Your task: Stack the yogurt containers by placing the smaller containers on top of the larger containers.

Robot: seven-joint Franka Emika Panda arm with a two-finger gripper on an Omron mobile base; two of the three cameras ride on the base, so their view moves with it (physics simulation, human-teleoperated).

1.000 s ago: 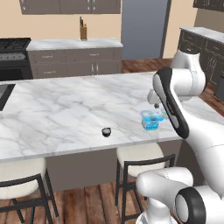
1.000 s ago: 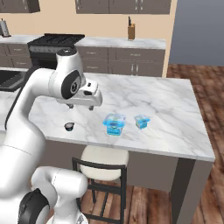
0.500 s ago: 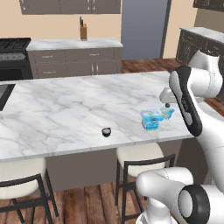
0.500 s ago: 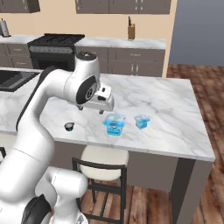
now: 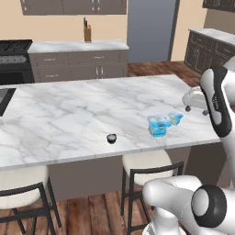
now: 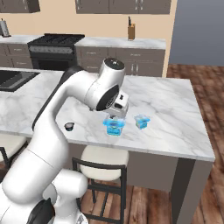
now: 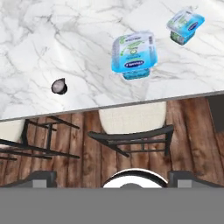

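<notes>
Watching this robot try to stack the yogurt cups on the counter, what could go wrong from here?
1. The tiny dark round cup is very small, so it may slip from a grip.
2. The large translucent light-blue tub and the smaller blue container both sit near the edge of the white marble counter, above the cushioned stool; a nudge might push one off.
3. The smaller blue container could be mistaken for the stacking target.

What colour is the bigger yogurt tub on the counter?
The tub is translucent light blue with a pale lid carrying a dark blue label, clearest in the hand view.
</notes>
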